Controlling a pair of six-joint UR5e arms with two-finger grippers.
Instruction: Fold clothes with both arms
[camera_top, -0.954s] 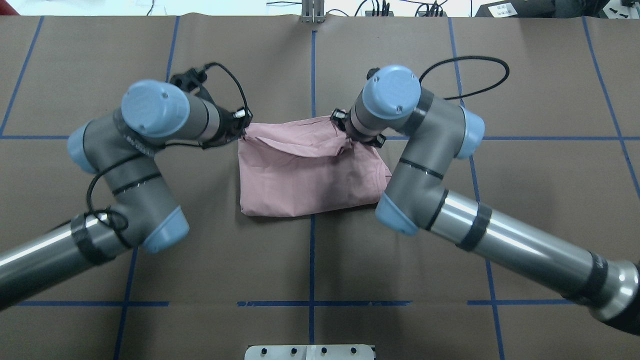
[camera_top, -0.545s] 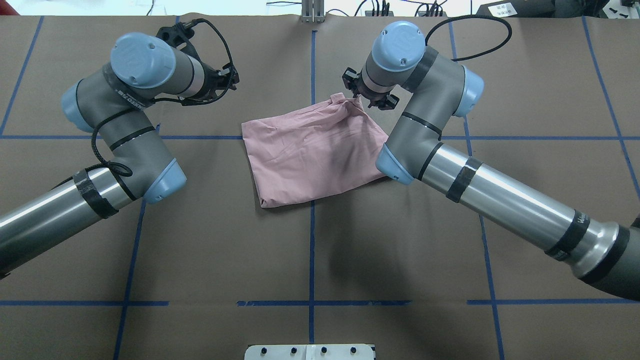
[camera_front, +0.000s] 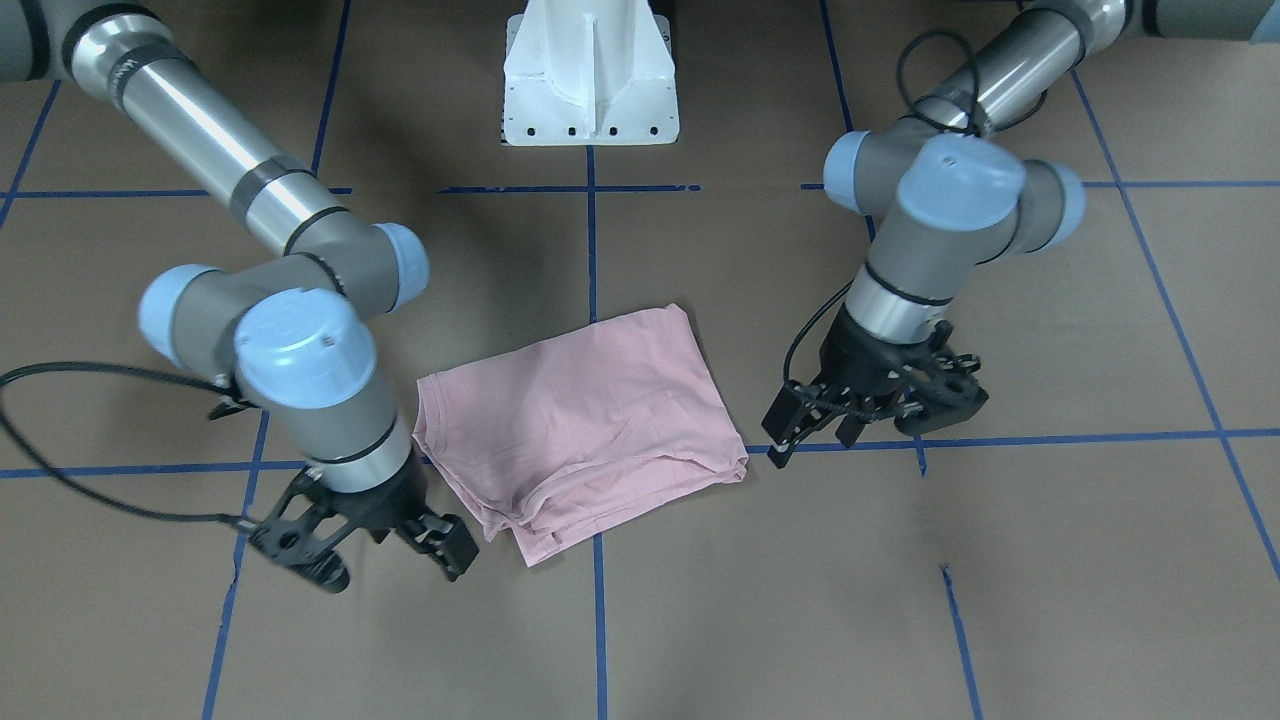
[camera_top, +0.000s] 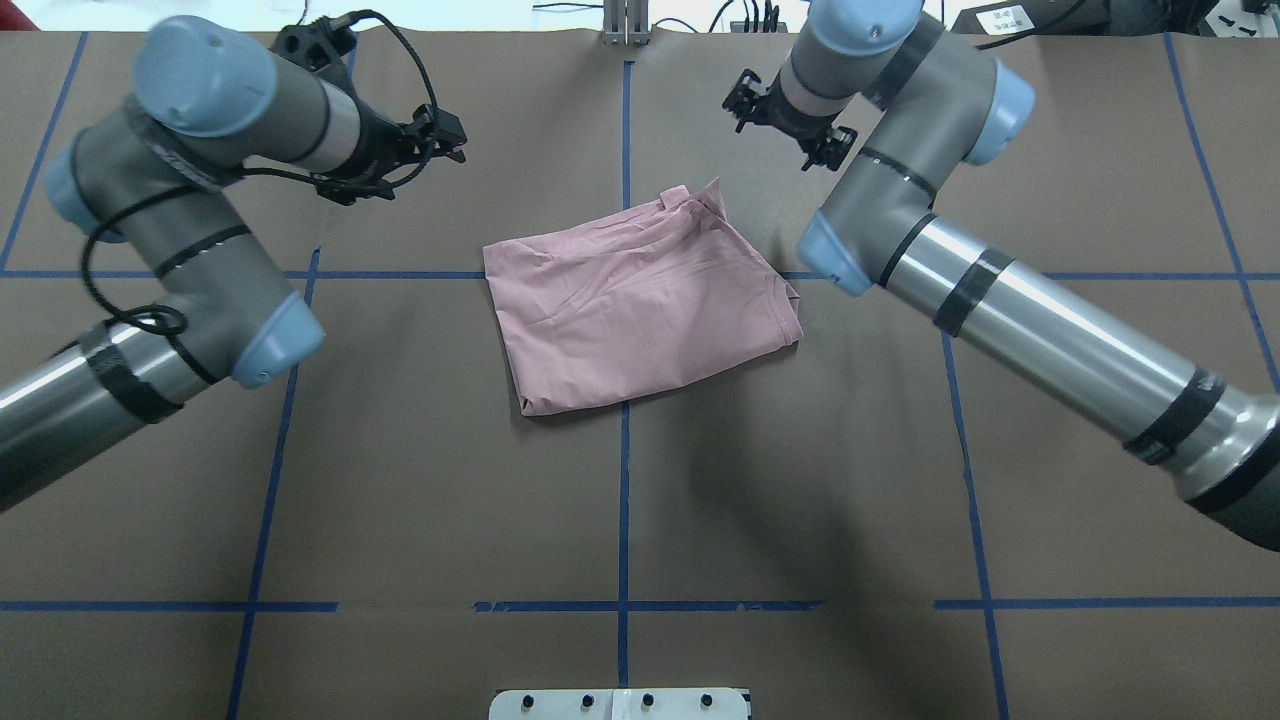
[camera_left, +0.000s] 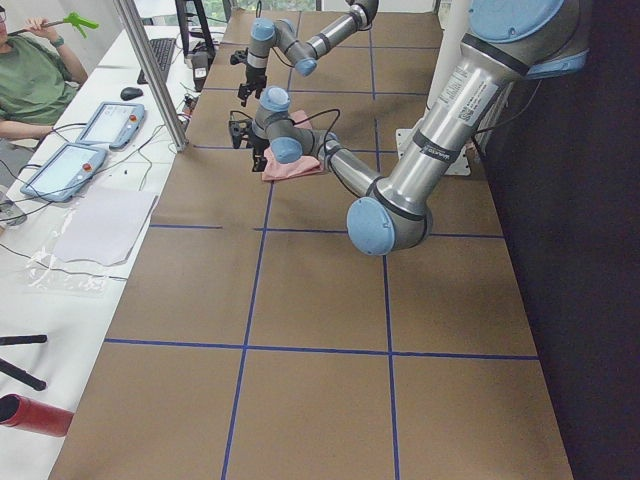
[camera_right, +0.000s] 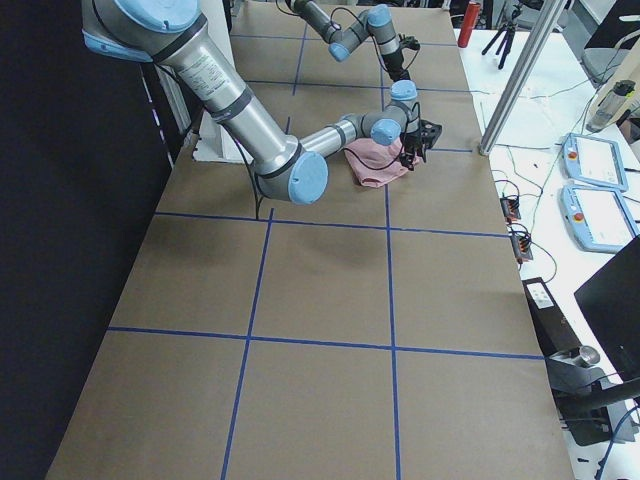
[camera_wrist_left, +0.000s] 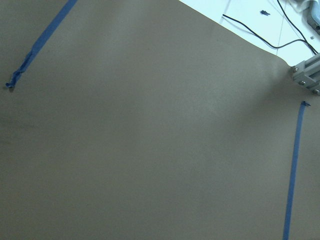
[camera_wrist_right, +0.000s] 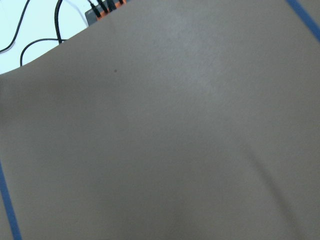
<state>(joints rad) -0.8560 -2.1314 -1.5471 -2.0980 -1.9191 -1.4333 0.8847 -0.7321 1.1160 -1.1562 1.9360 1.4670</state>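
The pale pink T-shirt (camera_top: 640, 300) lies folded in a rough rectangle on the brown table, a little skewed; its print is hidden. It also shows in the front-facing view (camera_front: 580, 430). My left gripper (camera_top: 450, 140) is open and empty, raised off the table beyond the shirt's far left corner; in the front-facing view it (camera_front: 815, 435) hangs to the shirt's right. My right gripper (camera_top: 787, 128) is open and empty, raised beyond the shirt's far right corner; in the front-facing view it (camera_front: 380, 545) hangs beside the shirt's left corner. Both wrist views show bare table and cables past its edge.
The white pedestal base (camera_front: 590, 90) stands at the robot's side of the table. Blue tape lines (camera_top: 625, 500) grid the brown cover. A metal bracket (camera_top: 625, 25) and cables sit at the far edge. An operator (camera_left: 30, 80) sits at a side desk.
Both grippers let go of the shirt's far edge, opened, and rose toward the far side of the table. The shirt settled flat and folded.
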